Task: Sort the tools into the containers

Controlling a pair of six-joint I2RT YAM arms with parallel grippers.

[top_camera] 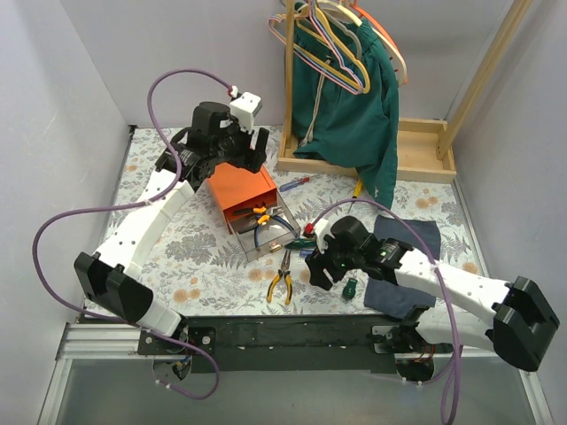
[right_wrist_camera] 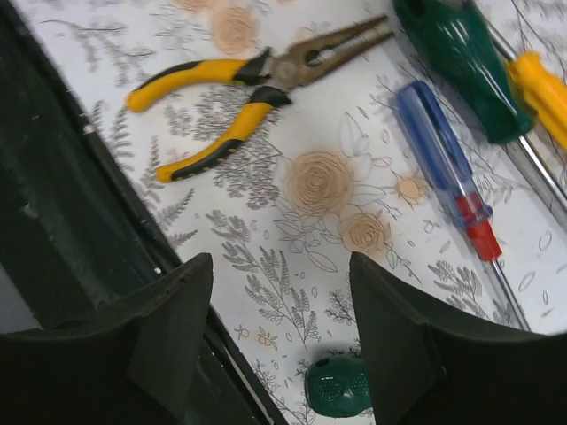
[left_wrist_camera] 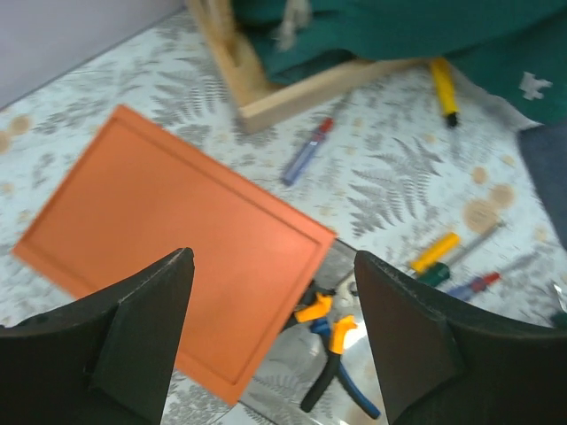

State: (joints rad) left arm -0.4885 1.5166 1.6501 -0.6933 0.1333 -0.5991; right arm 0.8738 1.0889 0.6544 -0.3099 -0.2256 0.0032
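The orange cabinet (top_camera: 239,189) stands mid-table with a clear drawer (top_camera: 285,239) pulled out toward me; orange-black pliers (left_wrist_camera: 321,312) and blue-handled pliers (left_wrist_camera: 354,394) lie in it. My left gripper (top_camera: 252,149) hovers open and empty over the cabinet's top (left_wrist_camera: 168,235). My right gripper (top_camera: 317,268) is open and empty, low over the table. Yellow-black pliers (right_wrist_camera: 232,84) lie to its left. A blue screwdriver (right_wrist_camera: 443,159), a green one (right_wrist_camera: 461,49) and a yellow one (right_wrist_camera: 540,88) lie ahead of it. A stubby green screwdriver (right_wrist_camera: 338,385) lies below its fingers.
A wooden rack base (top_camera: 416,146) with a hanging green garment (top_camera: 350,106) and coloured hangers (top_camera: 332,35) stands at the back. A blue screwdriver (left_wrist_camera: 306,150) and a yellow one (left_wrist_camera: 443,87) lie near it. Dark cloth (top_camera: 407,266) lies under my right arm. A black rail (right_wrist_camera: 80,248) edges the table.
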